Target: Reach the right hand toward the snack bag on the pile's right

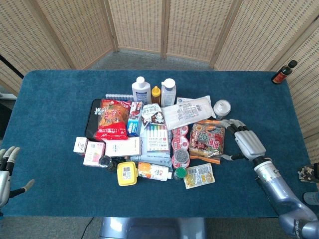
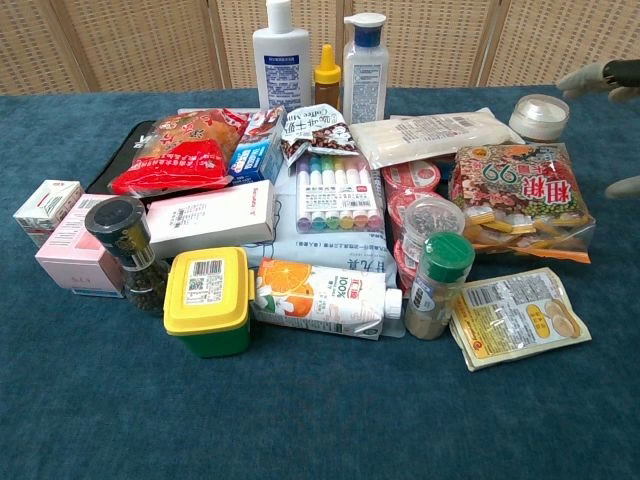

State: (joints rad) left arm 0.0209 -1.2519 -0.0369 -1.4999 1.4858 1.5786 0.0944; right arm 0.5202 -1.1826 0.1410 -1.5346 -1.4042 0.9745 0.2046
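The snack bag is clear with an orange edge, a red and green "99" print and small wrapped pieces inside. It lies flat on the right side of the pile. My right hand hovers just right of the bag with fingers spread, holding nothing; its fingertips enter the chest view at the right edge. My left hand stays open at the table's near left corner, far from the pile.
A white jar stands behind the bag, a flat white packet to its left, a small yellow pouch and a green-capped spice jar in front. A dark bottle stands at the far right corner of the blue table.
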